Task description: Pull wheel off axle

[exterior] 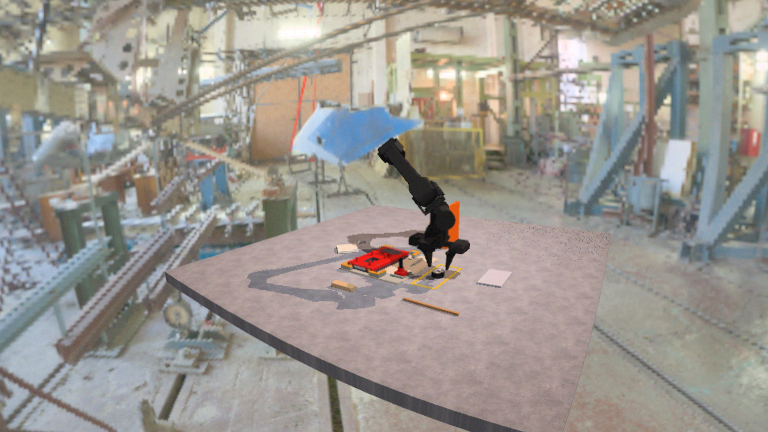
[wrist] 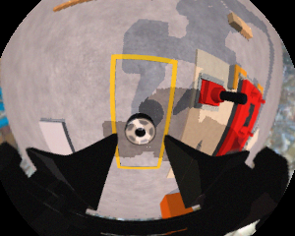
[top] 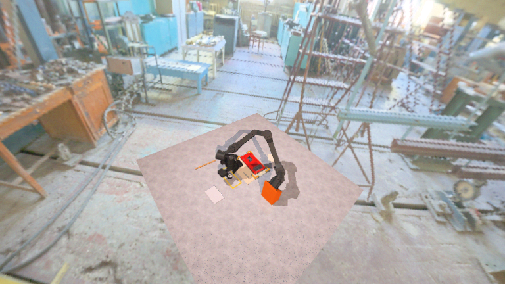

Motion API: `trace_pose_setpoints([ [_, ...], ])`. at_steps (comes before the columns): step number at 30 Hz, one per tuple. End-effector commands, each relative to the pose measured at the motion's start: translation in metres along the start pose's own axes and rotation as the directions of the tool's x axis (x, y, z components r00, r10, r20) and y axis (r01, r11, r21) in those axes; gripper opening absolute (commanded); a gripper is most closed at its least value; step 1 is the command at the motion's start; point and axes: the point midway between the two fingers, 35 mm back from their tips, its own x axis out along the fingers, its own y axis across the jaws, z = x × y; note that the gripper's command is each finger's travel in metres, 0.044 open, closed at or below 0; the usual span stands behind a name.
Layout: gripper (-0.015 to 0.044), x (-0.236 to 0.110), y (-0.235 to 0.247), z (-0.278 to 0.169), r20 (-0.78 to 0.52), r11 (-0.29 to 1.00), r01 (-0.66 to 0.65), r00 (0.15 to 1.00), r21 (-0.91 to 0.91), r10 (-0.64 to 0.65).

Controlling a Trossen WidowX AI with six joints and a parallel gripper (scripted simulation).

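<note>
The wheel (top: 229,177) (exterior: 437,273) (wrist: 140,133), black with a pale spotted face, lies flat-side up just below and between my fingertips, within the marked area's outline. Its shadow is offset from it in the wrist view, so it seems slightly above the table; contact is hard to tell. My gripper (exterior: 438,266) (wrist: 142,138) is open, with gaps on both sides of the wheel, pointing down over the marked area (top: 237,185) (exterior: 423,286) (wrist: 113,98), a yellow outline. The upright axle (exterior: 400,263) (wrist: 233,97) is a bare black post on a red base beside the area.
A red panel (top: 252,162) (exterior: 376,257) sits beyond the axle. A pale tile (top: 214,194) (exterior: 494,277) (wrist: 56,133) lies on the area's other side. A thin orange stick (exterior: 430,306) and a wood block (exterior: 343,285) (wrist: 240,26) lie nearby. An orange block (top: 271,192) stands at my arm's base.
</note>
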Motion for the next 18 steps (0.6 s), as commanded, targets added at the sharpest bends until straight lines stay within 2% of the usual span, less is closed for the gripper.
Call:
trace_pose_setpoints([
  [1, 0.0300, -0.037, 0.002, 0.002, 0.014, 1.000, -0.009, 1.000, 0.007, 0.009],
  [6, 0.0300, -0.045, 0.001, 0.002, 0.014, 1.000, -0.009, 1.000, 0.007, 0.009],
  [8, 0.0352, -0.042, 0.001, -0.002, 0.023, 1.000, -0.010, 1.000, 0.001, 0.010],
  [11, 0.0431, -0.059, -0.008, -0.025, 0.019, 1.000, -0.013, 1.000, 0.000, 0.013],
  [12, 0.0440, -0.065, -0.011, -0.033, 0.018, 1.000, -0.013, 1.000, 0.000, 0.013],
  [18, 0.0440, -0.088, -0.032, -0.079, 0.009, 1.000, -0.010, 1.000, 0.002, 0.010],
])
